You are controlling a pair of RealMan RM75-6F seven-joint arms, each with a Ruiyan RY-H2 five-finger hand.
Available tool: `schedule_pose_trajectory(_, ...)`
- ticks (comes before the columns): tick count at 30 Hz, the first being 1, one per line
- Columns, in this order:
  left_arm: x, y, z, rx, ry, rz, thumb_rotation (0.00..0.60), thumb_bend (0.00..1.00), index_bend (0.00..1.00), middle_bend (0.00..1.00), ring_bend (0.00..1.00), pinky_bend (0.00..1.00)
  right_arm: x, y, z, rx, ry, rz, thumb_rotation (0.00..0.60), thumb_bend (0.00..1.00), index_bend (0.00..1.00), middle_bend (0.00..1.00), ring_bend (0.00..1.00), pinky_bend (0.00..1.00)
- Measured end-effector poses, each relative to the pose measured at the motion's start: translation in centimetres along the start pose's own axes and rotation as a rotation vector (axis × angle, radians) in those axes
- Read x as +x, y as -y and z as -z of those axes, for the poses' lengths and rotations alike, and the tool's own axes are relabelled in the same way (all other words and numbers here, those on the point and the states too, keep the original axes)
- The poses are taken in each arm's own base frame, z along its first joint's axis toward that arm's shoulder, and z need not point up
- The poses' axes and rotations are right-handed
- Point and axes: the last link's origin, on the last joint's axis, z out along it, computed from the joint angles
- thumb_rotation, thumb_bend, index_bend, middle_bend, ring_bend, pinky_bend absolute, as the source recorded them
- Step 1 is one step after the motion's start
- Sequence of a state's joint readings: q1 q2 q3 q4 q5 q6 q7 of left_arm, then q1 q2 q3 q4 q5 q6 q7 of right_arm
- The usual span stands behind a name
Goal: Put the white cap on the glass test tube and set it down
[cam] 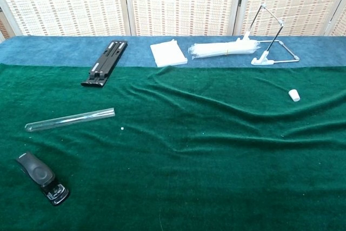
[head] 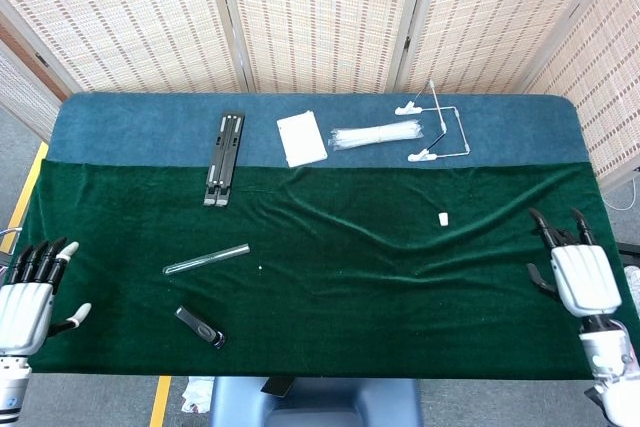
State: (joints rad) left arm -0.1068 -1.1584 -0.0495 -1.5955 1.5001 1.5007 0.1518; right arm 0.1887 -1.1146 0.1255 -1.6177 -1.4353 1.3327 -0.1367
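While both hands sit at frame edges — left hand [head: 25,307] fingers spread, right hand [head: 578,275] fingers spread, empty, arms cropped.

I'm looking at a table [head: 560,122] covered in blue cloth, with a rumpled green cloth [head: 330,297] over its near part. Behind it stands a woven folding screen [head: 320,17]. Grey floor [head: 15,147] with a yellow line [head: 28,197] on the left.

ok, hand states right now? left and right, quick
Left hand: open, holding nothing, at the near left table edge.
Right hand: open, holding nothing, fingers apart, over the green cloth.
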Motion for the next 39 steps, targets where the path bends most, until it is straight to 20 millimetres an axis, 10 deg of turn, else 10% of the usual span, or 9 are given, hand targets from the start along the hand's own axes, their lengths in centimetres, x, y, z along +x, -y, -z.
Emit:
schedule_pose_trajectory(14,-0.2,0.0,0.2,0.003,0.009,-0.003,0.6,0.24,0.14,0.1,0.04,0.0,-3.0,3.8,-8.7,0.061,0.225,0.032,0.6,0.5,0.12,0.84,1.0,0.86)
schedule_pose_trajectory(39,-0.6,0.1,0.0,0.013,0.031,-0.006,0.6,0.24,0.14,0.1,0.04,0.0,-9.1,5.8,-15.7,0.0,0.46,0.032,0.6,0.61,0.22,0.91,1.0,0.95)
